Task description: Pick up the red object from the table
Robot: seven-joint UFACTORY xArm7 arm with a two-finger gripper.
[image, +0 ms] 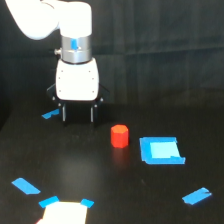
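Observation:
The red object (119, 136) is a small red-orange cylinder standing upright on the black table (150, 195), near the middle of the exterior view. My gripper (78, 114) hangs from the white arm, up and to the exterior view's left of the cylinder. Its two dark fingers (63, 113) point down with a gap between them and nothing in it. The gripper is apart from the cylinder.
A flat blue square patch (160, 150) lies just to the exterior view's right of the cylinder. A blue tape strip lies by the gripper (50, 114), and others at the lower left (26, 186) and lower right (196, 196). A bright white patch with blue corners (65, 212) sits at the bottom edge.

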